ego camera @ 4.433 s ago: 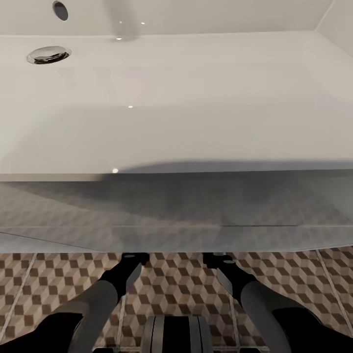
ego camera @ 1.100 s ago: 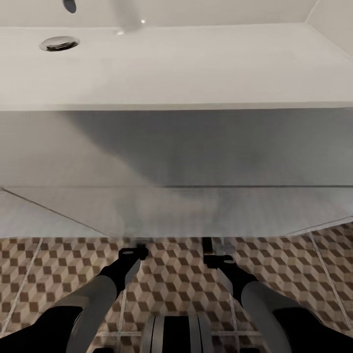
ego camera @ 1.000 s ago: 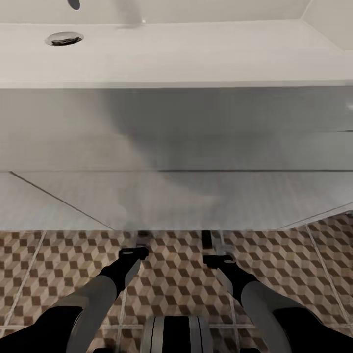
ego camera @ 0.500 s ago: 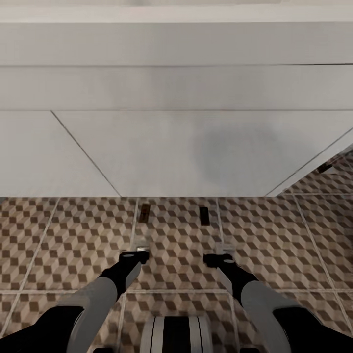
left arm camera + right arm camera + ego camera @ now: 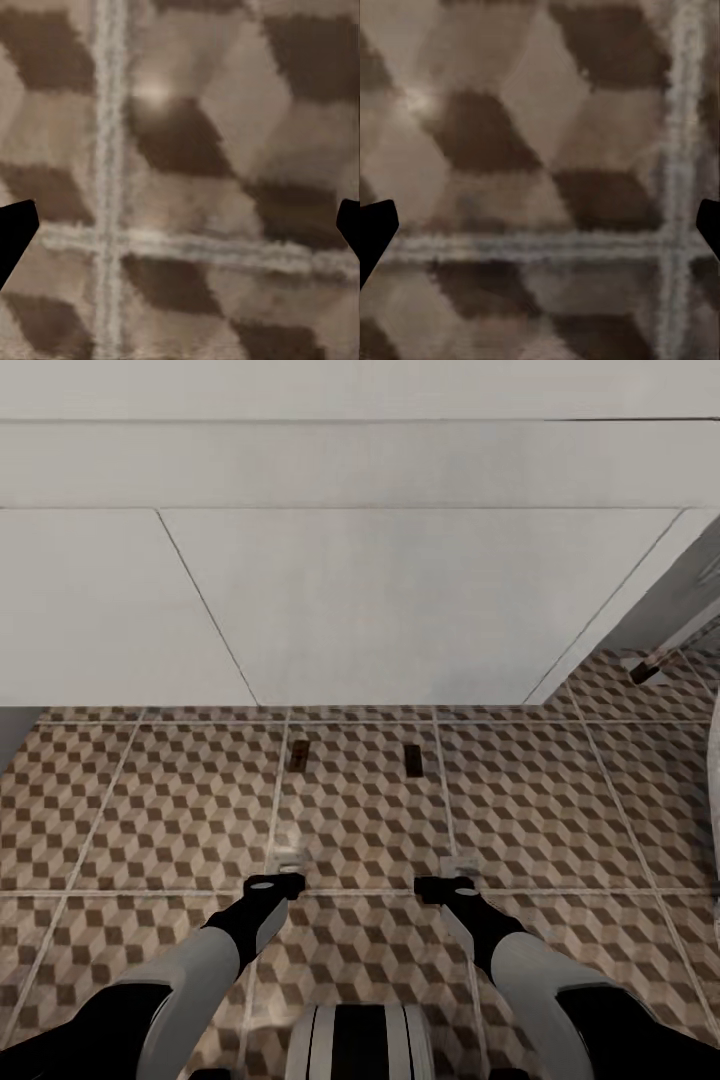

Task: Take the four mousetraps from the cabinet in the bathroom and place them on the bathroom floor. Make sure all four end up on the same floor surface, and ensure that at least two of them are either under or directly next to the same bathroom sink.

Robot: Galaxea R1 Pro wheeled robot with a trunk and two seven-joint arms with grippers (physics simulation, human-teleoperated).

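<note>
Head view puts the left pincer [image 5: 287,863] and right pincer [image 5: 459,866] low over the bathroom floor [image 5: 130,810], both empty; in each wrist view the dark fingertips sit at opposite edges, so both stand apart. Ahead, two mousetraps [image 5: 298,755] [image 5: 412,760] lie flat on the tiles beside the white vanity under the sink [image 5: 400,600]; a third small dark piece [image 5: 645,672] further right is the end of a white pole. Such boards look light, stiff and thin; best pinched across the long wooden edges, clear of the metal parts.
</note>
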